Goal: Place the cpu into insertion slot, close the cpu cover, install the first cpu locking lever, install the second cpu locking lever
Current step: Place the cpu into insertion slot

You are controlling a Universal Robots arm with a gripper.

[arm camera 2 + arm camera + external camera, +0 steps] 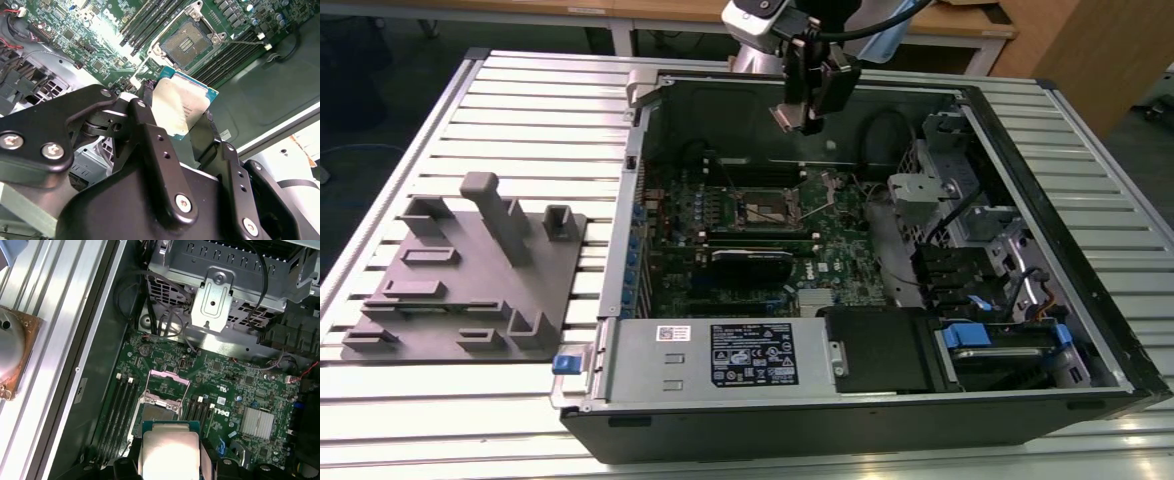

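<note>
My gripper (801, 118) hangs above the open computer case, shut on the cpu (789, 119). In both wrist views the cpu (182, 107) (167, 450) is a pale silver square with a teal edge, pinched at two sides between black fingers (145, 107). It is held in the air, apart from the board. The insertion slot (767, 208) (189, 42) (159, 410) lies below it on the green motherboard, dark with a silver rim and nothing in it. The cpu cover (170, 381) stands swung open at the slot's edge. A thin metal lever (245, 43) sticks out beside the slot.
Long black memory slots (117, 410) (150, 22) flank the socket. A silver drive cage (220, 300) with cables, a black card (750, 262) and a power supply (720, 355) crowd the case. A grey fixture block (467, 270) stands on the slatted table at the exterior view's left.
</note>
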